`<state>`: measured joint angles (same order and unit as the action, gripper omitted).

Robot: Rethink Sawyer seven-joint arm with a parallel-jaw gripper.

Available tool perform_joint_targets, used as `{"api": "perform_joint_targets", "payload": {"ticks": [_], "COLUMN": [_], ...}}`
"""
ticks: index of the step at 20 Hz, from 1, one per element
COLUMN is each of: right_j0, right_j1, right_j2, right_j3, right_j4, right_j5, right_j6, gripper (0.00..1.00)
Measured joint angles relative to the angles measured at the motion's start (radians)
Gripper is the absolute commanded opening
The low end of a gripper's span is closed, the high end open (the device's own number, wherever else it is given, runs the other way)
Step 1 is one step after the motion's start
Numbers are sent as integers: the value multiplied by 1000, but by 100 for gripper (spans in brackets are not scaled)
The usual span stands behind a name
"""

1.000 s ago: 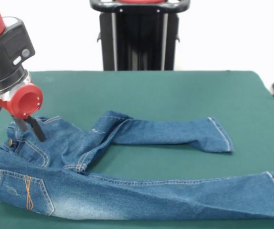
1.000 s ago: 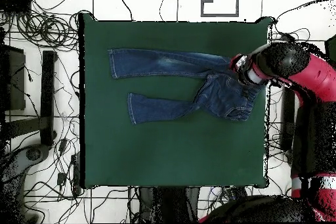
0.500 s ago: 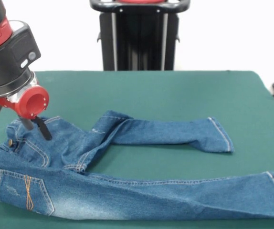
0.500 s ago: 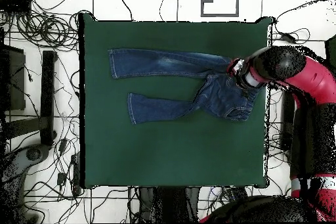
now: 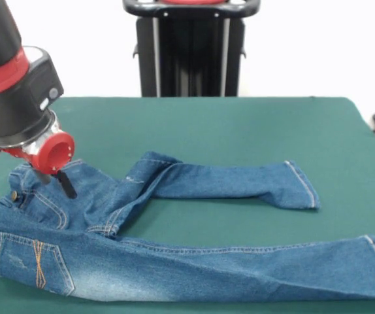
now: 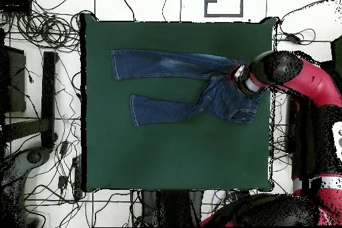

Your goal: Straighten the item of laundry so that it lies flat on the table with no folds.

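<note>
The item of laundry, blue denim jeans point(image 5: 194, 261), lies on the green table point(image 5: 240, 124) with its waist at the left and both legs running right. The near leg lies long and mostly flat. The far leg point(image 5: 240, 182) is shorter, and the cloth bunches in folds where it meets the seat. My gripper point(image 5: 57, 183) hangs over the waistband at the left, open, its dark fingertips point(image 5: 68, 188) still well above the denim with nothing held. From overhead the gripper point(image 6: 237, 78) sits at the waist end of the jeans point(image 6: 174, 65), near the right edge of the table point(image 6: 174, 152).
The black pedestal point(image 5: 191, 49) stands behind the table. Cables point(image 6: 40, 31) lie on the floor around the table. The jeans' waist reaches close to the table's edge beside the arm.
The arm has shifted a little to the right in the front view, carrying the gripper further over the waist of the jeans. The jeans have not moved.
</note>
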<state>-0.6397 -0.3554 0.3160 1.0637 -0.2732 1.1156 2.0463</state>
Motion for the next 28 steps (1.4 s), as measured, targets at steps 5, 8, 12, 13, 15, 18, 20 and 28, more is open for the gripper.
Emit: {"api": "perform_joint_targets", "payload": {"ticks": [5, 8, 12, 13, 15, 18, 20, 28], "right_j0": [1, 1, 1, 1, 1, 1, 1, 1], "right_j1": [30, 37, 36, 36, 37, 43, 59, 176], "right_j2": [2, 5, 10, 11, 12, 15, 18, 45], "right_j3": [-2, -2, -3, -3, -5, -22, -47, -183], "right_j4": [-23, -26, -28, -28, -31, -38, -45, -70], "right_j5": [0, 0, 0, 0, 0, 0, 0, 17], "right_j6": [0, 0, 0, 0, 0, 0, -2, -48], "gripper": [100, 100, 100, 100, 100, 100, 100, 100]}}
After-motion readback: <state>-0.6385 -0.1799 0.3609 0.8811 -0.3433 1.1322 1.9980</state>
